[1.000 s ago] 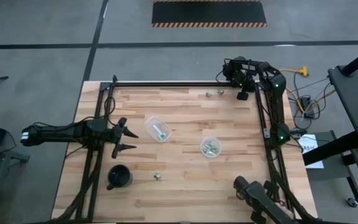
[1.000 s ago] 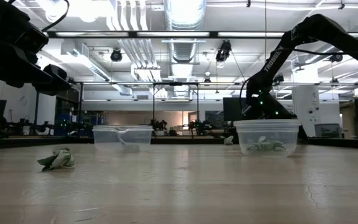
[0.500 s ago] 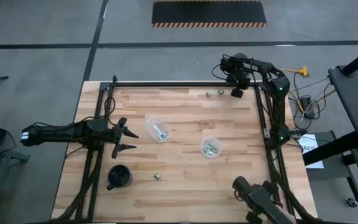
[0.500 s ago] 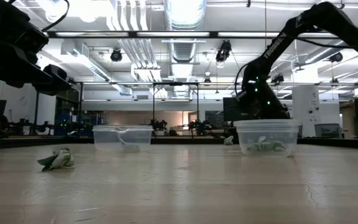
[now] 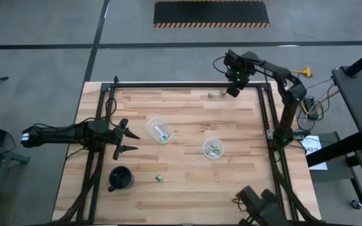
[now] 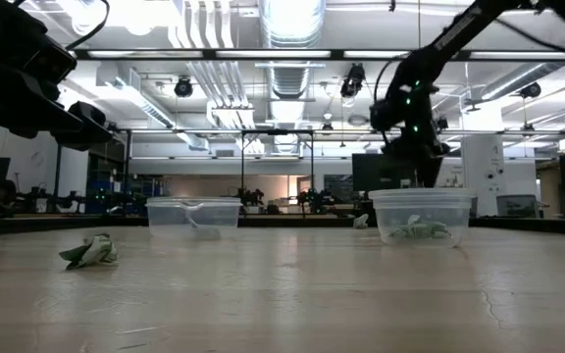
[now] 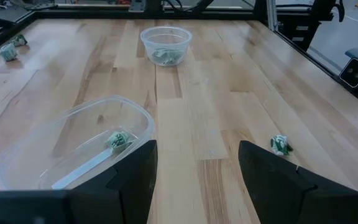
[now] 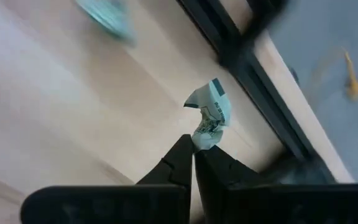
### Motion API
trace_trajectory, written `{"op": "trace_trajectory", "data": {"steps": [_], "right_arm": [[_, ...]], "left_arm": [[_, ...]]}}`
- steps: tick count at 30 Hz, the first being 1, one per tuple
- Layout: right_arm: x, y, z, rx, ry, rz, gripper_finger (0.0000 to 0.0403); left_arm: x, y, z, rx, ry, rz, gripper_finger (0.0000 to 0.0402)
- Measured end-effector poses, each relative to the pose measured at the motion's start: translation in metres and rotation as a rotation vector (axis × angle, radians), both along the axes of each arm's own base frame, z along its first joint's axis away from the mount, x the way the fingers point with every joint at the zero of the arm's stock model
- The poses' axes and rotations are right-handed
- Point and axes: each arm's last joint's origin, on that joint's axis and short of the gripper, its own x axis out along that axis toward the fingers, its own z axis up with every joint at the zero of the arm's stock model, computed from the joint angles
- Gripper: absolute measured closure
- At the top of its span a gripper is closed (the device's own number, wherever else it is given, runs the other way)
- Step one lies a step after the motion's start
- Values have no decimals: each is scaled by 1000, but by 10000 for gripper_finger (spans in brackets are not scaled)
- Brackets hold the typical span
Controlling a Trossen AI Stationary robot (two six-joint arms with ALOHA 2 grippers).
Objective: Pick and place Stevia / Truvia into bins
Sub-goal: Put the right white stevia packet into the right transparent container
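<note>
My right gripper [image 5: 232, 90] hovers over the table's far edge, shut on a crumpled green-and-white Stevia packet [image 8: 210, 118]. Two more packets lie on the wood just left of it, and one more [image 5: 159, 178] lies near the front edge. Two clear bins stand mid-table. The left bin [image 5: 159, 130] holds a packet [image 7: 118, 140], and the right bin [image 5: 213, 148] holds several. My left gripper [image 5: 129, 139] waits open at the table's left side, beside the left bin. My right gripper pinches the packet's lower crumpled end [image 8: 202, 139] between its two fingertips [image 8: 180, 155]. The rest of the packet sticks out beyond the tips. In the low view the gripper [image 6: 412, 147] is above the bin rims, so the packet is lifted clear of the table.
A black cup [image 5: 120, 179] stands near the front left corner. A black metal frame [image 5: 168, 84] runs along the far edge, with rails down both sides. Bare wood [image 5: 187, 194] lies between the bins and the front edge.
My right gripper has moved toward the table's left along the far edge and has risen well above the table, staying shut. The bins and the loose packets have not moved.
</note>
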Motion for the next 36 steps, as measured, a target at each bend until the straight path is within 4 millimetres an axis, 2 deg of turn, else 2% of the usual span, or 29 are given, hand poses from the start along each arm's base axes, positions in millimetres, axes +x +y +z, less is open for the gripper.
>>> {"op": "trace_trajectory", "data": {"steps": [7,9,19,26,32,36], "right_arm": [[0,44,15,-147,-339,12,395],[-2,61,13,-171,-418,37,395],[-4,144,-20,-274,-963,217,395],[-11,201,-52,-315,-1290,343,395],[-24,238,-70,-343,-1452,423,395],[-34,255,-77,-372,-1491,520,395]], "left_arm": [[0,0,0,0,-1,0,193],[0,0,0,0,-1,0,193],[0,0,0,0,-1,0,193],[0,0,0,0,0,0,193],[0,0,0,0,0,0,193],[0,0,0,0,0,0,193]]}}
